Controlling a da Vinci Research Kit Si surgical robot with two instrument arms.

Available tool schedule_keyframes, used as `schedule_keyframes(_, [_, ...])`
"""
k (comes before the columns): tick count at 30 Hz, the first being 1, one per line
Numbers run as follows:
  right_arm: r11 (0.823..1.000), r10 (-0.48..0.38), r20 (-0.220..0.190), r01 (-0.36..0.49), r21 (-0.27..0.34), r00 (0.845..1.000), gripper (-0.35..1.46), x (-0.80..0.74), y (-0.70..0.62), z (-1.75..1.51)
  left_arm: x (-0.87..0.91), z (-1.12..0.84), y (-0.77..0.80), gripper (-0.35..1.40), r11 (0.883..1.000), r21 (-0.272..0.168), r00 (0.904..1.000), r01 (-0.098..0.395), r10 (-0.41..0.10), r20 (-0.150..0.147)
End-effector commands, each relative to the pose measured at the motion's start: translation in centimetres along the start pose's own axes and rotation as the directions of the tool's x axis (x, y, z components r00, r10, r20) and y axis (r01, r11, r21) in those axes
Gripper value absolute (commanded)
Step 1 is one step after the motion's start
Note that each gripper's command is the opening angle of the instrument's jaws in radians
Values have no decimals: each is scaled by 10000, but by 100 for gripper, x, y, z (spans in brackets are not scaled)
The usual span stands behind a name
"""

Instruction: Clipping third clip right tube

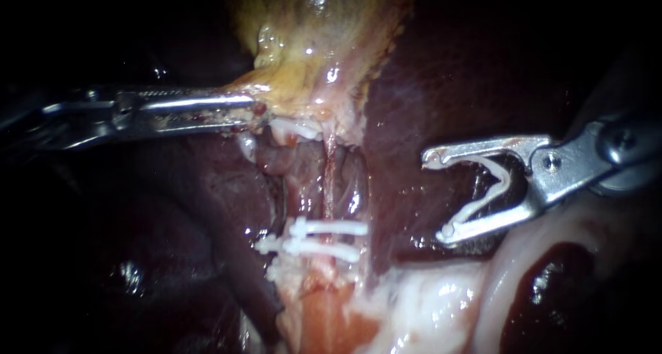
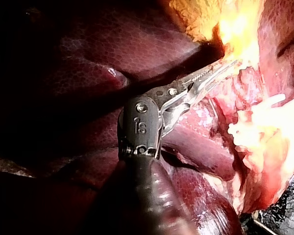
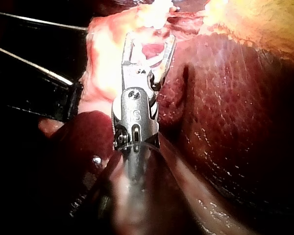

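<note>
**Left instrument.** In the endoscope view the left instrument (image 1: 256,110) enters from the left. Its claw is pressed together on the pale yellow lower margin of the gallbladder (image 1: 324,30). In the left wrist view the left instrument (image 2: 229,67) has its tip buried in the same bright yellow tissue.

**Right instrument.** The right instrument (image 1: 436,197) enters from the right and lies over the dark liver (image 1: 441,71). Its claw is spread wide. An open clip (image 1: 491,186), white and V-shaped, is seated inside the claw, with one leg against each half. In the right wrist view the right instrument (image 3: 149,41) points toward pale tissue, with the liver beside it.

**Work site.** The right tube (image 1: 330,185) runs as a thin reddish strand down from the gallbladder margin.
- An upper closed clip (image 1: 331,227) lies across the right tube.
- A lower closed clip (image 1: 318,249) lies just beneath the upper one, and the two are nearly parallel.
- The open clip is well apart from the right tube, on its right side. It is level with the bare stretch of tube above the upper closed clip.
</note>
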Motion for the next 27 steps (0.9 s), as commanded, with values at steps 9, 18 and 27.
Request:
schedule_keyframes(9, [10000, -2, 1, 2, -3, 10000, 50, 1, 0, 1, 76, -49, 7, -35, 10000, -17, 9993, -5, 5, -383])
schedule_keyframes(18, [9900, 1404, -48, -1404, -143, 9901, 49, 17, 13, 23, 88, -67, 13, -35, 9999, 92, 9979, -99, 104, -635])
schedule_keyframes(27, [9282, 3670, -209, -3676, -579, 9300, 50, 24, 51, 101, 85, -63, 13, -35, 9998, 164, 9988, -122, 129, -474])
